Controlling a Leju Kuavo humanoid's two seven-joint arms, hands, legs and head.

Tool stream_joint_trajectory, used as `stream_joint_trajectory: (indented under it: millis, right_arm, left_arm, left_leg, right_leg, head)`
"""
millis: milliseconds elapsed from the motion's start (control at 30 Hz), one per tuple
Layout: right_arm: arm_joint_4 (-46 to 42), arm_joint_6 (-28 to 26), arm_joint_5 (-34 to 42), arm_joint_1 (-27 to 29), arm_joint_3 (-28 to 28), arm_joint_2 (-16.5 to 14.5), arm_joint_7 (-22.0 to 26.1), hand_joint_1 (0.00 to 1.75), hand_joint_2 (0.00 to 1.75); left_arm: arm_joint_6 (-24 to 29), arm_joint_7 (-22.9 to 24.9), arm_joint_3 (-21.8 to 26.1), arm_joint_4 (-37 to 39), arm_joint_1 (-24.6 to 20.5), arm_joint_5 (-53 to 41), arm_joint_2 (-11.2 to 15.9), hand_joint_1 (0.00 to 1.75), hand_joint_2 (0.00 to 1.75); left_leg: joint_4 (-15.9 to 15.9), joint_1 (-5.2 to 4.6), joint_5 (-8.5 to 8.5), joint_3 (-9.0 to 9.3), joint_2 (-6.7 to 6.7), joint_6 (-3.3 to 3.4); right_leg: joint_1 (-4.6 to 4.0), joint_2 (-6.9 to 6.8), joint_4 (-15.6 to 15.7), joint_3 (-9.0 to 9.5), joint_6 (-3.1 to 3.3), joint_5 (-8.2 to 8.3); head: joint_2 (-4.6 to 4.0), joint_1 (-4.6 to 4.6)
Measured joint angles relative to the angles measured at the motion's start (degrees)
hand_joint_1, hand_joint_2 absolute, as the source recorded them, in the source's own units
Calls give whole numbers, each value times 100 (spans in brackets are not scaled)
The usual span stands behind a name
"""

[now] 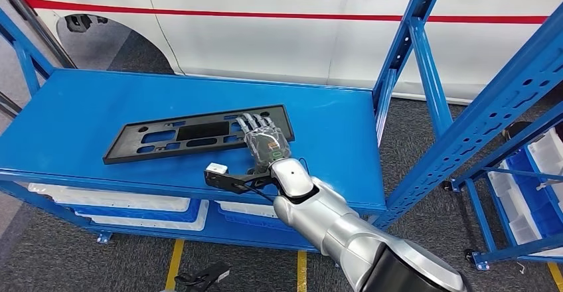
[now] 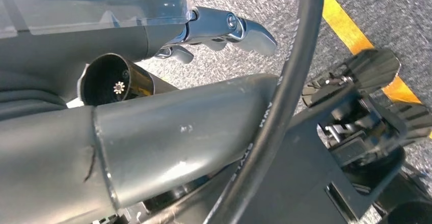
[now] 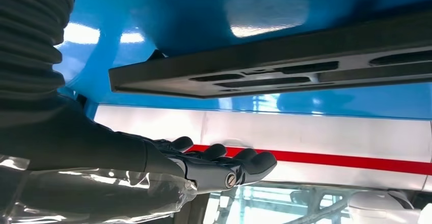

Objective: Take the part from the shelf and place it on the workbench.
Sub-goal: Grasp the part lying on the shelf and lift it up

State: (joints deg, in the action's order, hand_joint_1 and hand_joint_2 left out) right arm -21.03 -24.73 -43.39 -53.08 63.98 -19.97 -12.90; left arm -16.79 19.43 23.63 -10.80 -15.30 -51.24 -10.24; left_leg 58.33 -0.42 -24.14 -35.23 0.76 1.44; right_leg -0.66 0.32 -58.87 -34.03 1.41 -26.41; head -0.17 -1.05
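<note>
The black part — a long, flat plastic panel with slotted cut-outs — lies flat on the blue surface. Its one end sits under the fingertips of the right robot hand and the rest stretches away to that hand's left, angled slightly across the top. The right robot hand hovers over that end with fingers stretched forward and apart. In the right wrist view the right robot hand shows straight fingers with a clear gap between them and the part, so it is released and grasping nothing.

Beyond the right robot hand, past the far edge of the surface, stands a white car with a red stripe along its side. To that hand's right rise the slanted blue uprights of a shelf, with white and blue bins lower down. Below the surface, further white bins sit on a lower level.

The left robot hand appears in the left wrist view over grey floor with a yellow line — its visible fingers are stretched out open, holding nothing.
</note>
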Motion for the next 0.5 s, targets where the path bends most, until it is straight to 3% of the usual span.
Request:
stream_joint_trajectory:
  millis: [367,500]
  right_arm:
    - [-166,33,-7,25,2,-21,-57,0,175]
    - [-166,31,-8,27,2,-21,-66,0,0]
  left_arm:
    - [-87,-90,-54,-4,-23,-84,-44,0,0]
    - [-105,-103,-102,-9,-34,-99,-47,0,0]
  left_leg:
    - [2,0,-1,-1,0,0]
    - [8,-7,-4,-3,0,4]
  right_leg:
    - [1,0,2,0,-1,0]
    - [10,0,7,0,-4,2]
  head:
    - [0,1]
    - [0,1]
